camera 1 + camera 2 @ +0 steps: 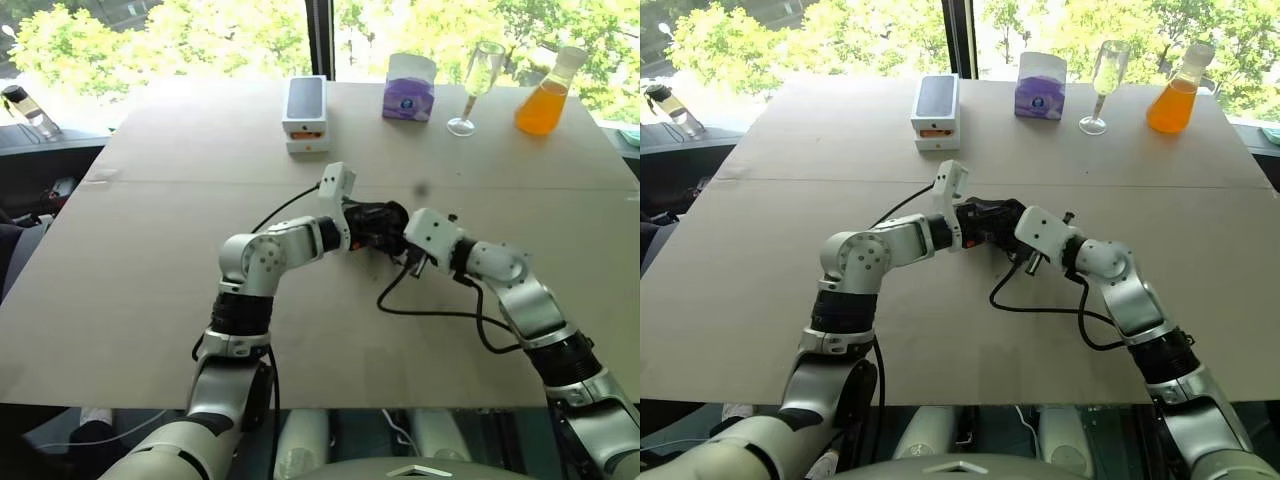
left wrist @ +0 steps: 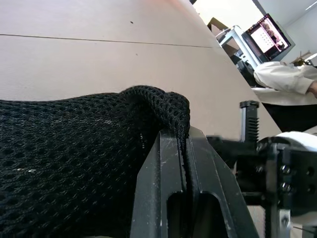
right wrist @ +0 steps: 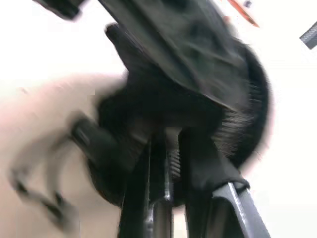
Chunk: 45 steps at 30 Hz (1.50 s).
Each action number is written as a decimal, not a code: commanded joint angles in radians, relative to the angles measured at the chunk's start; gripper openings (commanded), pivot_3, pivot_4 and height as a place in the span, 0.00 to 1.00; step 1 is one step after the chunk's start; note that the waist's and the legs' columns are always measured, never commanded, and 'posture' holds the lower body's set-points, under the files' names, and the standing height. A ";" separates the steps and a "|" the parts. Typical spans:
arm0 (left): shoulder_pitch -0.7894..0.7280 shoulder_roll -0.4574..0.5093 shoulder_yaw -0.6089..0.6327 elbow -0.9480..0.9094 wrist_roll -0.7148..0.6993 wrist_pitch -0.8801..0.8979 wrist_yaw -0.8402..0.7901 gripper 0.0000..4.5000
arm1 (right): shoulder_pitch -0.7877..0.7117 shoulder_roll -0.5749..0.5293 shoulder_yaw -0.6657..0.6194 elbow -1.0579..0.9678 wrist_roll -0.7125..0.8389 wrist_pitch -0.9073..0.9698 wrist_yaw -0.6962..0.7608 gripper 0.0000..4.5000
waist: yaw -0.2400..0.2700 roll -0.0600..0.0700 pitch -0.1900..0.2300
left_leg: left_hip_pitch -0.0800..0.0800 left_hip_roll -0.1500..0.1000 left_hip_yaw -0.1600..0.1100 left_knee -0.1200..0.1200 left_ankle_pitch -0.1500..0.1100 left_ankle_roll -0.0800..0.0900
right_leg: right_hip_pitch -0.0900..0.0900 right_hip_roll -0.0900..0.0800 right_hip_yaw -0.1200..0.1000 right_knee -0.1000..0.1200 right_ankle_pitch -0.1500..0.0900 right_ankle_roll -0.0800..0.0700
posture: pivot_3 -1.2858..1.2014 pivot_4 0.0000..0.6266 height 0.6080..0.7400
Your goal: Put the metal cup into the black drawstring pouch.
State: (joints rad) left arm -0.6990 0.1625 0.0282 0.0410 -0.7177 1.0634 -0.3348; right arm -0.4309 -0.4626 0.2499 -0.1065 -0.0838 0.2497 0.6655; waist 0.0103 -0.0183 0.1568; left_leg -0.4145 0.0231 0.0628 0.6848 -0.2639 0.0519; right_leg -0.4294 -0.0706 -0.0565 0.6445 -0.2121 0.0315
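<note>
The left tool (image 2: 184, 163) has its two black fingers pressed together on a fold of the black drawstring pouch (image 2: 74, 148), the mesh fabric pinched between them at the edge of the bag. In the left eye view this tool (image 1: 372, 228) sits over the middle of the table (image 1: 150, 260), raised a little above the surface, with the pouch (image 1: 378, 226) bunched as a dark lump at its tip. The right tool (image 1: 400, 240) meets it from the other side, its white wrist block just beside the pouch. In the right wrist view its fingers (image 3: 153, 183) stand close together with only a narrow slit between them, their tips up against the black fabric (image 3: 163, 99); the view is too blurred to tell whether they grip the cloth or merely touch it. The metal cup cannot be made out; whether it lies inside the pouch cannot be told. A black cable (image 1: 440, 315) loops on the table under the right forearm. Well apart, along the far edge, stand a white box with a phone picture (image 1: 305, 112), a purple tissue box (image 1: 409, 88), a clear stemmed flute (image 1: 478, 85) and a flask of orange liquid (image 1: 545, 98).
</note>
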 commanded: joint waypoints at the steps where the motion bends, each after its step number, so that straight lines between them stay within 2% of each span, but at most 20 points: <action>1: -0.025 -0.022 -0.003 -0.017 0.013 -0.028 -0.011 0.00 | 0.024 -0.016 -0.047 -0.085 0.006 0.045 -0.019 0.47 | 0.001 0.000 0.000 | 0.000 0.000 0.000 0.000 0.000 0.000 | 0.000 0.000 0.000 0.000 0.000 0.000 | 0.52 0.24 0.98; 2: -0.030 -0.030 -0.006 -0.015 0.015 -0.028 -0.011 0.00 | 0.056 -0.024 -0.086 -0.141 0.055 0.109 -0.001 0.53 | 0.001 0.000 0.000 | 0.000 0.000 0.000 0.000 0.000 0.000 | 0.000 0.000 0.000 0.000 0.000 0.000 | 0.52 0.24 0.98; 6: -0.044 -0.050 -0.007 -0.002 0.029 -0.033 -0.013 0.00 | 0.154 -0.035 -0.238 -0.351 0.249 0.399 0.028 0.53 | 0.006 0.000 0.000 | -0.001 0.000 -0.001 0.000 0.000 0.000 | 0.000 0.000 -0.001 -0.001 0.000 0.000 | 0.52 0.24 0.98; 10: -0.052 -0.059 -0.004 0.014 0.042 -0.039 -0.015 0.00 | 0.233 -0.038 -0.251 -0.486 0.348 0.579 0.017 0.53 | 0.004 0.000 0.000 | 0.000 0.000 -0.001 0.000 0.000 0.000 | 0.000 0.000 -0.001 -0.001 0.000 0.000 | 0.52 0.24 0.98; 19: -0.064 -0.064 -0.005 0.029 0.065 -0.043 -0.033 0.00 | 0.213 0.049 -0.160 -0.489 0.349 0.660 -0.122 0.53 | 0.002 0.000 0.000 | 0.000 0.000 0.000 0.000 0.000 0.001 | 0.000 0.000 0.000 0.000 0.000 0.000 | 0.52 0.24 0.98; 31: -0.057 -0.076 0.002 0.009 0.069 -0.033 -0.022 0.00 | 0.174 0.085 -0.134 -0.448 0.391 0.687 -0.169 0.53 | 0.003 0.000 0.000 | -0.001 0.000 0.000 0.000 0.000 0.001 | 0.000 0.001 0.000 0.000 0.000 0.000 | 0.52 0.24 0.98; 34: -0.058 -0.075 0.004 0.005 0.066 -0.029 -0.022 0.00 | 0.163 0.091 -0.138 -0.425 0.395 0.685 -0.180 0.35 | 0.003 0.000 0.000 | -0.001 0.000 -0.001 0.000 0.000 0.001 | 0.000 0.001 0.000 0.000 0.000 0.000 | 0.52 0.24 0.98; 36: -0.057 -0.074 0.005 0.004 0.066 -0.029 -0.023 0.00 | 0.158 0.091 -0.139 -0.416 0.398 0.683 -0.183 0.16 | 0.003 0.000 0.000 | -0.001 0.000 -0.001 0.000 0.000 0.001 | 0.000 0.001 0.000 0.000 0.000 0.000 | 0.52 0.24 0.98; 38: -0.055 -0.072 0.004 0.002 0.067 -0.029 -0.025 0.00 | 0.154 0.091 -0.143 -0.412 0.401 0.683 -0.186 0.03 | 0.003 0.000 0.000 | -0.001 0.000 -0.001 0.000 0.000 0.001 | 0.000 0.001 0.000 0.000 0.000 0.000 | 0.52 0.24 0.98; 41: -0.047 -0.064 -0.003 -0.001 0.066 -0.029 -0.038 0.00 | 0.151 0.082 -0.150 -0.416 0.410 0.689 -0.187 0.03 | 0.003 0.000 0.000 | -0.001 0.000 -0.001 0.000 0.000 0.001 | 0.000 0.001 0.000 0.000 0.000 0.000 | 0.52 0.24 0.98; 44: -0.026 0.004 -0.052 -0.032 0.075 -0.050 -0.134 0.00 | 0.150 0.066 -0.160 -0.424 0.420 0.696 -0.186 0.03 | 0.001 0.000 0.000 | -0.001 -0.001 -0.001 0.000 0.000 0.001 | 0.000 0.001 0.000 0.000 0.000 0.000 | 0.52 0.24 0.98; 45: -0.029 0.013 -0.049 -0.041 0.053 -0.030 -0.157 0.13 | 0.151 0.061 -0.162 -0.424 0.423 0.696 -0.185 0.00 | 0.000 0.000 0.000 | 0.000 0.000 0.000 0.000 0.000 0.001 | 0.000 0.001 0.000 0.000 0.000 0.000 | 0.52 0.24 0.98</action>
State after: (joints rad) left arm -0.7215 0.1640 -0.0123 0.0598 -0.6435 1.0338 -0.4334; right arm -0.2646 -0.3922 0.1137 -0.4999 0.3234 0.9442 0.4806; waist 0.0107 -0.0182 0.1569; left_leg -0.4150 0.0227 0.0624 0.6851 -0.2643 0.0527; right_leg -0.4293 -0.0698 -0.0566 0.6441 -0.2122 0.0315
